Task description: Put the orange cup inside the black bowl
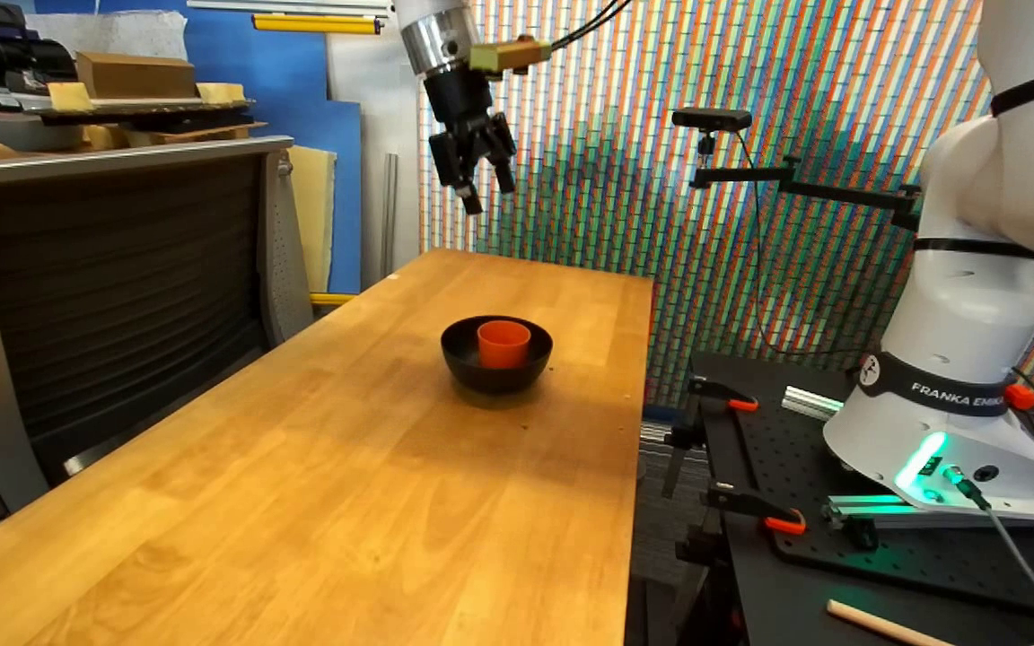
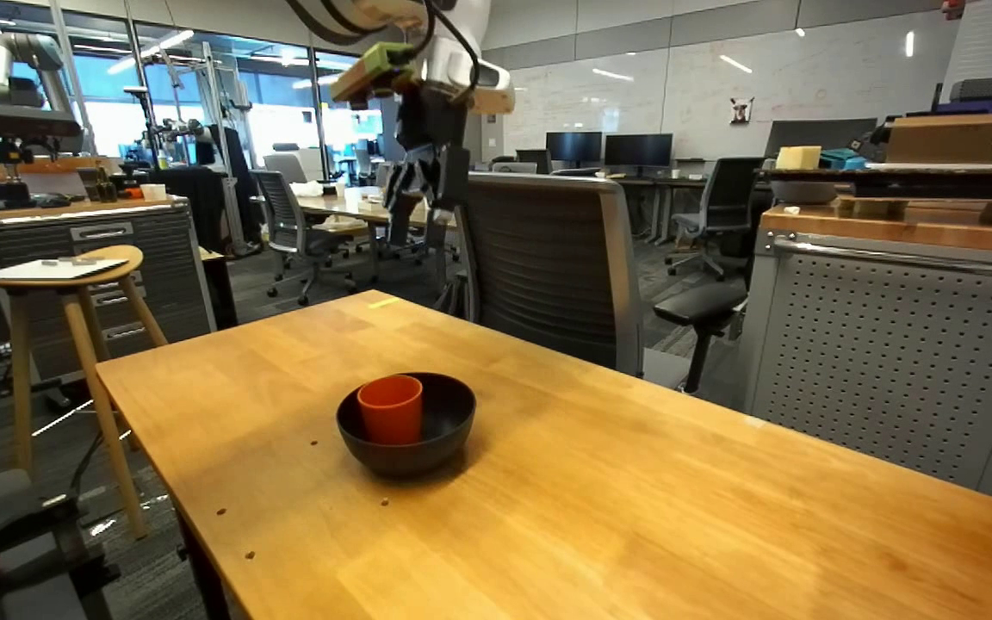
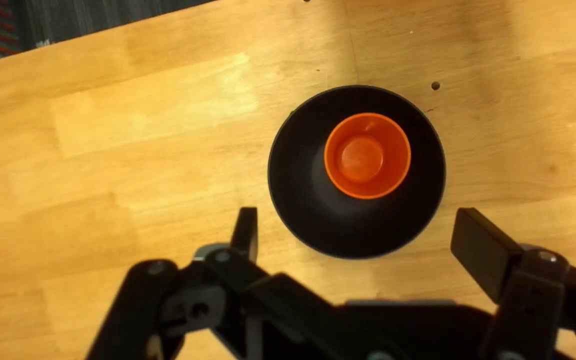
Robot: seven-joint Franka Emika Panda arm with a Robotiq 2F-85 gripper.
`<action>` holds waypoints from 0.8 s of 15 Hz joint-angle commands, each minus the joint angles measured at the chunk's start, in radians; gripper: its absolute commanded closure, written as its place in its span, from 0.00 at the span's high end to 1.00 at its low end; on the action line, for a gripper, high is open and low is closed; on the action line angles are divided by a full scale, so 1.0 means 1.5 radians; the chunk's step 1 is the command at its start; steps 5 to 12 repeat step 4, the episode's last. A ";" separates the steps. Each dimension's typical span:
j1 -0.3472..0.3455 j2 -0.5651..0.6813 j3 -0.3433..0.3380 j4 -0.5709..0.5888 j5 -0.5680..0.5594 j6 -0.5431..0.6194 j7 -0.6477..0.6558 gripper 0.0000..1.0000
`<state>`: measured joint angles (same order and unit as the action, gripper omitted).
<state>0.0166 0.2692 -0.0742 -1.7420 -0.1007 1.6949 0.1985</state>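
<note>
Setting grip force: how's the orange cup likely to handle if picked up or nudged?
The orange cup is probably light for its size: hollow and thin-rimmed. Its smooth-looking wall may slip under a loose pinch. Nudged, it could tip, but the black bowl around it would likely stop it rolling away.

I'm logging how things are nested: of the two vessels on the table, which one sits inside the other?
The orange cup: it sits within the black bowl, which is wider and rests directly on the wooden tabletop.
</note>
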 commanded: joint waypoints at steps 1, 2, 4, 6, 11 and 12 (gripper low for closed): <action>0.012 -0.097 0.021 -0.048 -0.026 0.005 -0.011 1.00; 0.005 -0.048 0.019 -0.009 -0.016 -0.002 0.000 1.00; 0.007 -0.079 0.027 -0.024 -0.016 -0.002 -0.001 1.00; 0.007 -0.079 0.027 -0.024 -0.016 -0.002 -0.001 1.00; 0.007 -0.079 0.027 -0.024 -0.016 -0.002 -0.001 1.00; 0.007 -0.079 0.027 -0.024 -0.016 -0.002 -0.001 1.00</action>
